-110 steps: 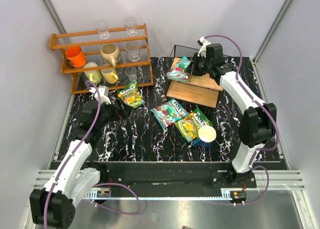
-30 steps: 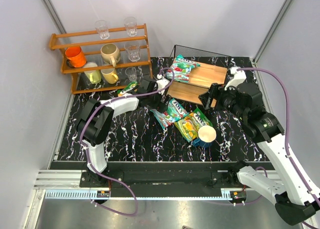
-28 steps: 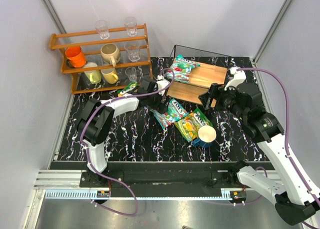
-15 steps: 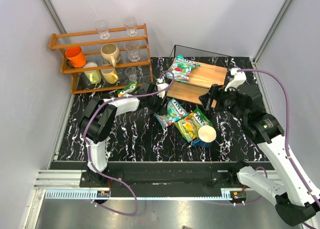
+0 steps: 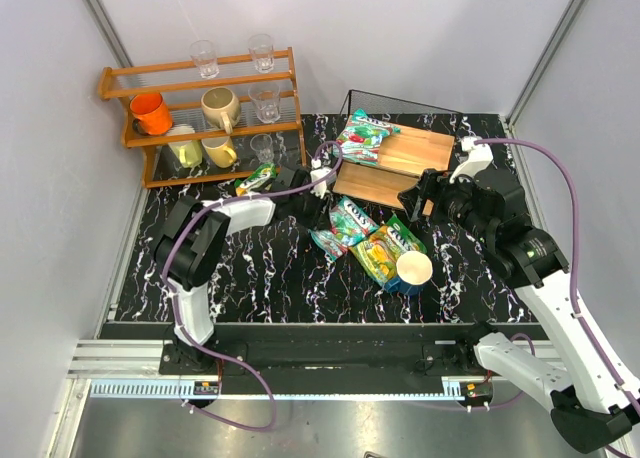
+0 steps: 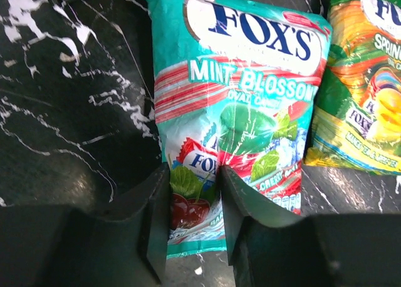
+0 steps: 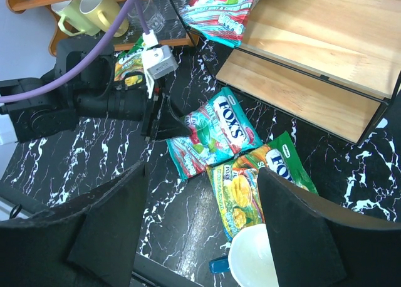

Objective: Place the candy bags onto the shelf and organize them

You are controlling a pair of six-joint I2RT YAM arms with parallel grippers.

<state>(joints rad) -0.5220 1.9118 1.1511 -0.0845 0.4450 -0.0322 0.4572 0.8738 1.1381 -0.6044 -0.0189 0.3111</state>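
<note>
A teal candy bag [image 5: 345, 221] lies on the black marble table. My left gripper [image 6: 193, 199] is closing on its near bottom edge, and the foil [image 6: 244, 99] puckers between the jaws. A yellow-green bag [image 5: 385, 250] lies partly under it to the right. Another teal bag [image 5: 362, 136] rests on the left end of the shelf's [image 5: 420, 153] top board. A second yellow-green bag [image 5: 257, 178] sits by the mug rack. My right gripper [image 7: 203, 230] hangs open above the table in front of the shelf, with nothing between its fingers.
A white-and-blue cup [image 5: 413, 269] stands on the near end of the yellow-green bag. An orange-brown rack [image 5: 200, 118] with mugs and glasses fills the back left. White walls close in both sides.
My left gripper's jaws are coming together from wide open onto the teal bag's edge, and the bag has shifted slightly. The right arm has risen and moved aside.
</note>
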